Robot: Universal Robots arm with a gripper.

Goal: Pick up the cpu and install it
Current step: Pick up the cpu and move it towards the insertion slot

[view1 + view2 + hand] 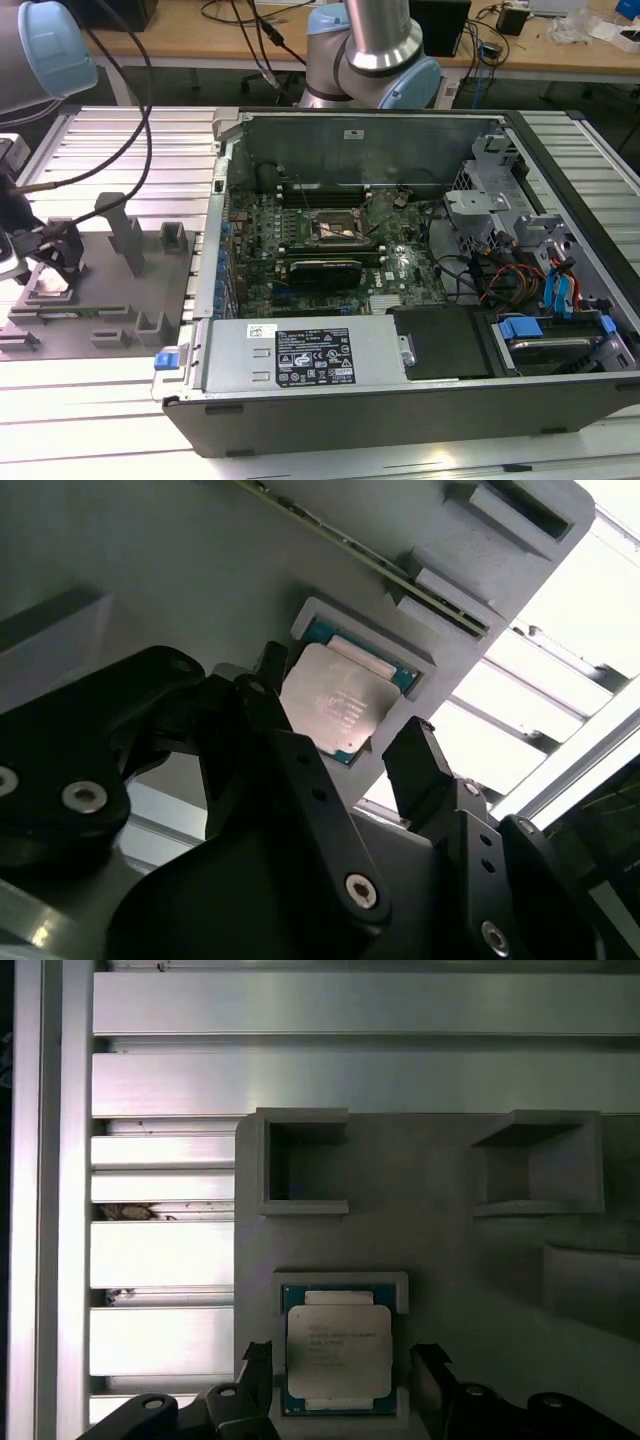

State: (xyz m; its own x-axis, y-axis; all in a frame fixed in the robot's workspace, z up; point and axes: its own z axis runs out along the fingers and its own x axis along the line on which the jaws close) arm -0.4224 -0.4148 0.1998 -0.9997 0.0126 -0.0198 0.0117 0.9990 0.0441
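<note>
The cpu [338, 1350] is a flat square chip with a silvery top, lying in a shallow pocket of the grey fixture plate [440, 1260]. In both wrist views my gripper [343, 1358] is open just above it, one black finger on each side with a small gap to the chip's edges. The second wrist view has the cpu [335, 708] between the fingertips [418, 745] of my gripper [345, 705]. In the exterior view my gripper [48, 258] hangs over the fixture plate [110, 300] at the exterior view's left. The motherboard's empty socket [338, 228] sits inside the open computer case [400, 410].
Raised grey blocks [125, 235] stand on the fixture plate near my gripper. A long thin memory stick [350, 552] lies in a slot of the plate. Cables [150, 120] hang over the ribbed aluminium table [90, 420]. Drive bays and wiring fill the case's right side [540, 290].
</note>
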